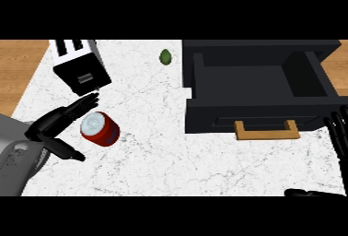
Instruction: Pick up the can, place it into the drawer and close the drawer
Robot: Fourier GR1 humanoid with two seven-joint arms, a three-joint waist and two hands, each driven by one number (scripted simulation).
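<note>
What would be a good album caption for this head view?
Left hand opens beside the red can on the marble counter; the black drawer stands open, right hand resting nearby.

left hand (58,123): fingers spread, thumb out | right hand (338,131): fingers straight, at right edge

Item count, located relative to the drawer (262,78):

- One drawer, open, with one handle (267,130) on its near front.
- One can (100,128), red, well to the drawer's left.
- One toaster (80,64), far left of the drawer.
- One small green object (165,56), just left of the drawer's far corner.
- Two hands: left hand (58,124) beside the can; right hand (338,131) at the drawer's right front corner.
</note>
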